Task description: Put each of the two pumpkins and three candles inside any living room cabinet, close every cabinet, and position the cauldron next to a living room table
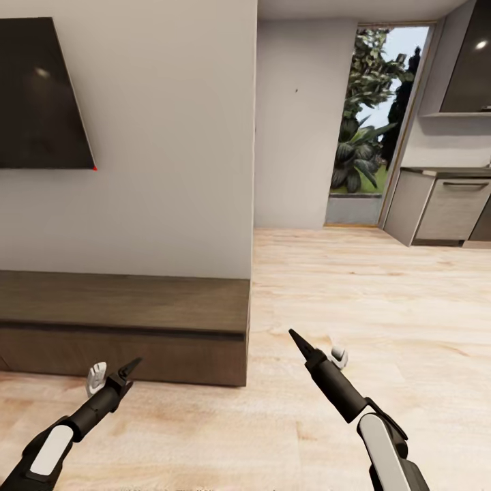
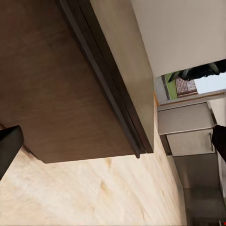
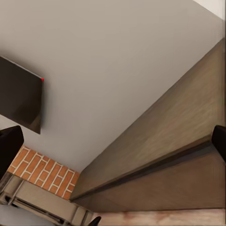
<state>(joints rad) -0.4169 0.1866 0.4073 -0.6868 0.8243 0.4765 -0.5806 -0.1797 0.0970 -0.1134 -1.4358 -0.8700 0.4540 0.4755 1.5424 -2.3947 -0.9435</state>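
Both arms reach low toward the cabinet [image 1: 123, 320]: left gripper [image 1: 129, 368] before its shut front, right gripper [image 1: 298, 341] off its end, both spread and empty. The right wrist view adds a brick patch [image 3: 44, 172] below the TV [image 3: 19, 96].

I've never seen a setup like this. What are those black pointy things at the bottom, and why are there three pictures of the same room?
It's a simulated robot. The head view looks down over its two arms: the left gripper and right gripper, both holding nothing. Ahead stands a long, low brown cabinet against a wall, drawer fronts shut, with a dark screen above. A grey kitchen unit sits farther right. The other two pictures come from cameras near each gripper: the left wrist view shows the cabinet's end and wood floor; the right wrist view shows the cabinet and wall.
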